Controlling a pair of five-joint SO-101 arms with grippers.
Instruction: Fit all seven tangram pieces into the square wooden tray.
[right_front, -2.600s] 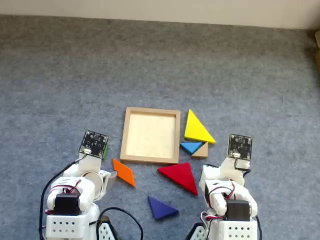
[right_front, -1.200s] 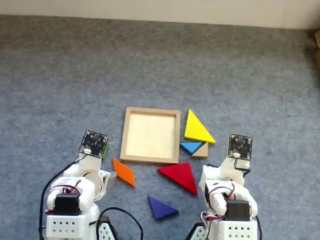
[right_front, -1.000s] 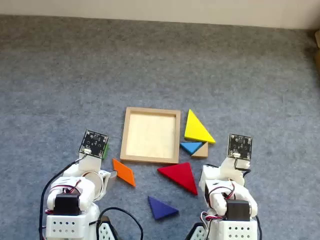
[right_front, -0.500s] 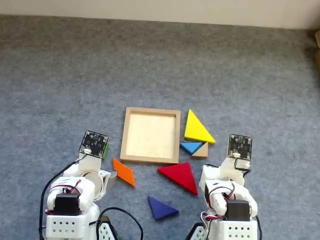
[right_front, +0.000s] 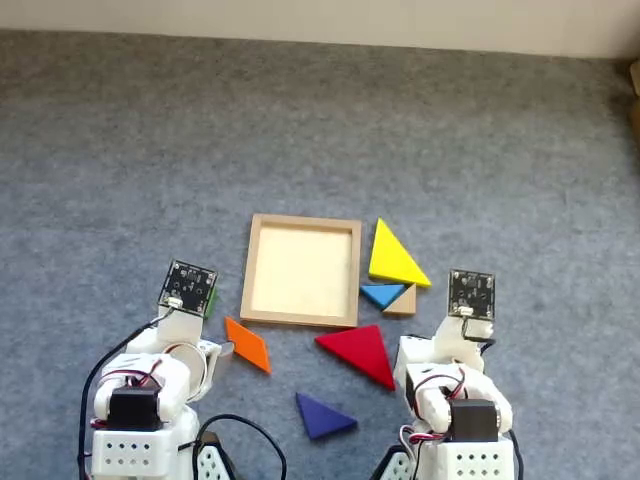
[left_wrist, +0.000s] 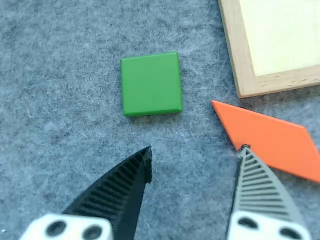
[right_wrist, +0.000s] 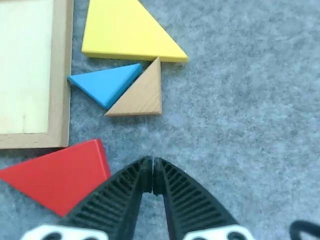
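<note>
Tray (right_front: 303, 271) empty; all seven pieces on the carpet (right_front: 300, 120) around it. Tan triangle (right_wrist: 141, 95), touching blue triangle (right_wrist: 106, 82), lies at tray's 4 o'clock, just ahead of right gripper (right_wrist: 151, 165), jaws together; right arm nearer. Left gripper (left_wrist: 195, 149) jaws apart near green square (left_wrist: 151, 84). Since 0.5 s ago, right arm has edged toward tray.

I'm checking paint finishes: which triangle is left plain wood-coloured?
The small tan triangle, touching the blue triangle beside the tray; the other triangles are painted yellow, blue, red and purple.
</note>
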